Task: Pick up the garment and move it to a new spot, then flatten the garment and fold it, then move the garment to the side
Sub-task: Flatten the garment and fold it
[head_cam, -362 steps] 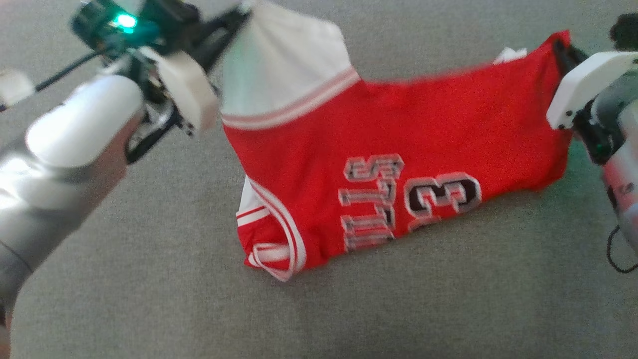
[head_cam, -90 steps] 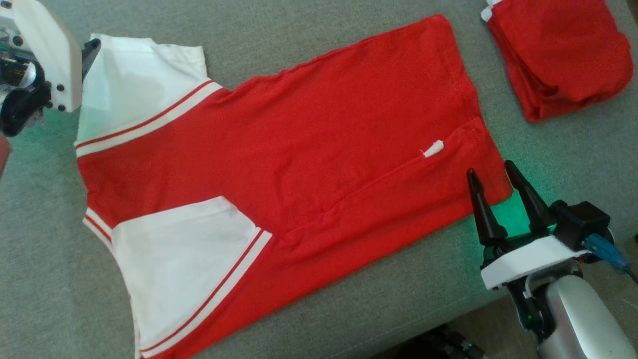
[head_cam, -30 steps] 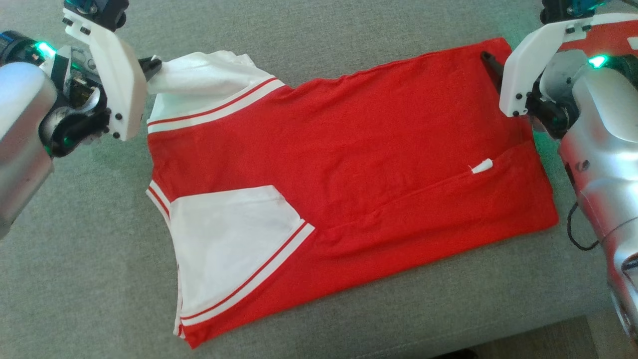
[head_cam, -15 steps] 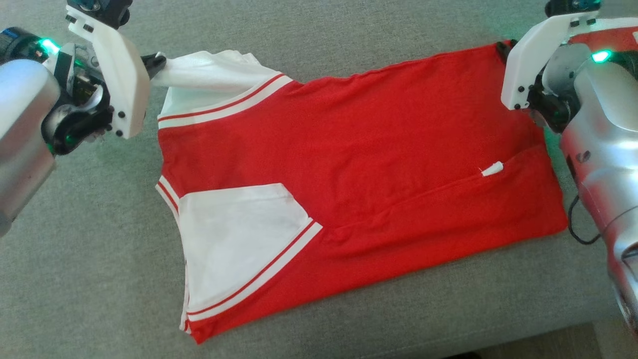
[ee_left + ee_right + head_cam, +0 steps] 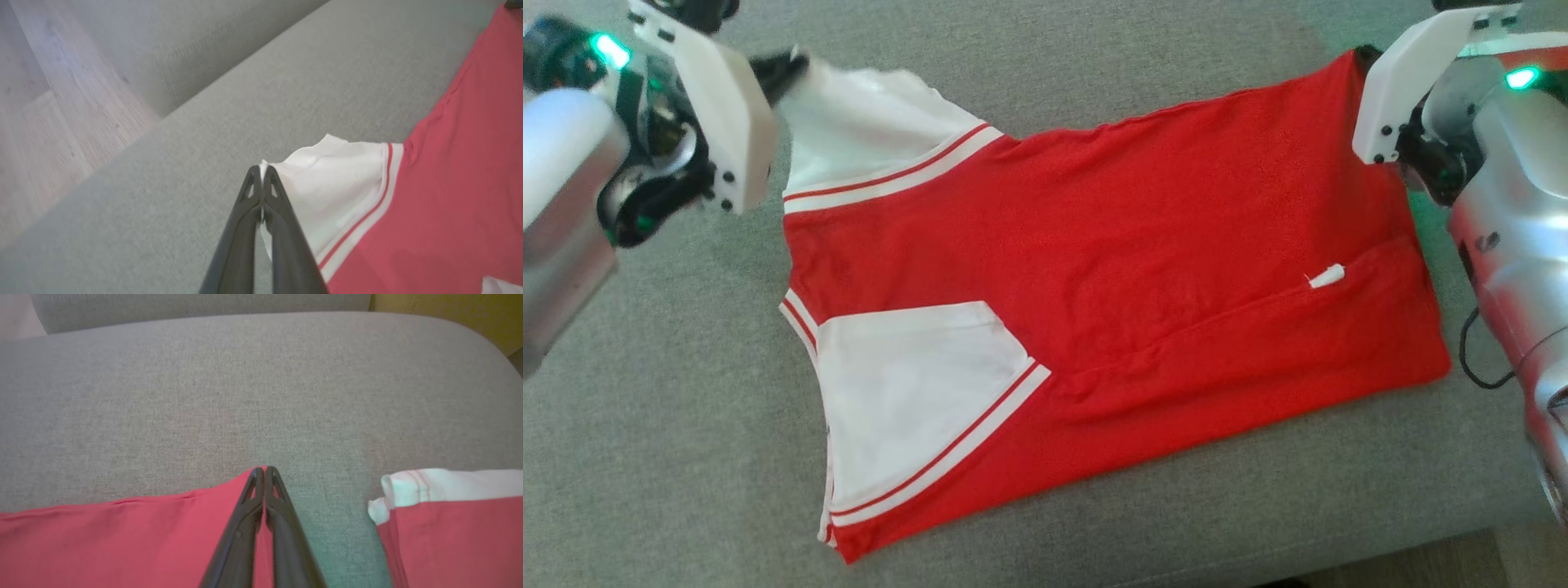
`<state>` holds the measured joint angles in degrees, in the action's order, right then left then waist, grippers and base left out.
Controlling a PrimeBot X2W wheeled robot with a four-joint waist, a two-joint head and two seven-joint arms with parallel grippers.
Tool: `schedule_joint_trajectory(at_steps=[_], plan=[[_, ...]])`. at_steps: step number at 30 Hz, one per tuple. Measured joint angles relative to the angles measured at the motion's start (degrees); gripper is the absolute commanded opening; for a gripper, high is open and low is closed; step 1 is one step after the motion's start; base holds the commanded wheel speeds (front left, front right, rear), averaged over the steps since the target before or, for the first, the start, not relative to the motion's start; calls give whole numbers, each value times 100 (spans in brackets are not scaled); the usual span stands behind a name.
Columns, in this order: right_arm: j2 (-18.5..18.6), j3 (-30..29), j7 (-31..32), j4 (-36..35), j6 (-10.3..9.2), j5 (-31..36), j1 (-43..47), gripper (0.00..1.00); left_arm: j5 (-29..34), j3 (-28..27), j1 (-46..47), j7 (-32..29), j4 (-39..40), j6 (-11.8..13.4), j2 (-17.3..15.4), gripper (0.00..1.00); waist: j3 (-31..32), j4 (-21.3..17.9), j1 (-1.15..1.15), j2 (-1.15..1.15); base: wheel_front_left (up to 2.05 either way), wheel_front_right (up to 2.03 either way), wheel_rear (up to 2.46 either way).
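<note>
The garment [image 5: 1111, 245], red with white sleeves and striped trim, lies spread on the grey sofa cushion [image 5: 670, 384]. My left gripper [image 5: 788, 67] is at the upper left, shut on the tip of the far white sleeve, which is lifted a little off the cushion. In the left wrist view the closed fingertips [image 5: 262, 173] pinch that sleeve's corner of the garment [image 5: 449, 183]. My right gripper [image 5: 1364, 55] is at the upper right, at the far hem corner, mostly behind its white mount. In the right wrist view it is shut [image 5: 263, 470] on the garment's [image 5: 122, 539] red corner.
A second folded red and white garment [image 5: 449, 531] lies just right of my right gripper. The cushion's front edge [image 5: 1339, 555] runs along the bottom of the head view. Wooden floor [image 5: 49, 102] and the sofa's side wall [image 5: 184, 53] lie beyond the left end.
My right gripper has shut on the garment's far hem corner. My left gripper has lowered the white sleeve a little. The head view has shifted slightly.
</note>
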<state>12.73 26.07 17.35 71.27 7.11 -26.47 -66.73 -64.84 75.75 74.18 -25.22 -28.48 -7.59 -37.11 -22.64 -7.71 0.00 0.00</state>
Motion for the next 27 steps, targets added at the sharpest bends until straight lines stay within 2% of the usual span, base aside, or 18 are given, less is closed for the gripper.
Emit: schedule_joint_trajectory(at_steps=[7, 11, 16, 21, 27], plan=[[23, -94, -396, 18, 0, -187, -92, 0, 691, 10, 309, 1368, -123, -1, 31, 0, 121, -2, 0, 0, 0, 0, 0], [148, -147, -513, 18, 0, -364, -90, 0, 838, 10, 339, 1894, -386, -1, 138, 0, 235, 56, 0, 0, 0, 0, 0], [258, -129, -527, -165, 0, -695, 75, 0, 576, 8, 200, 2024, -402, -1, 249, 0, 455, 151, 0, 0, 0, 0, 0], [491, -7, -583, -474, 0, -1011, 661, 0, 439, 11, -392, 2085, -67, -1, 216, 0, 716, 283, -1, 0, 0, 0, 0], [787, 190, -642, -811, 0, -1269, 1294, 0, 439, 21, -1043, 2203, 324, -1, -35, 0, 1072, 444, -1, 0, 0, 0, 0]])
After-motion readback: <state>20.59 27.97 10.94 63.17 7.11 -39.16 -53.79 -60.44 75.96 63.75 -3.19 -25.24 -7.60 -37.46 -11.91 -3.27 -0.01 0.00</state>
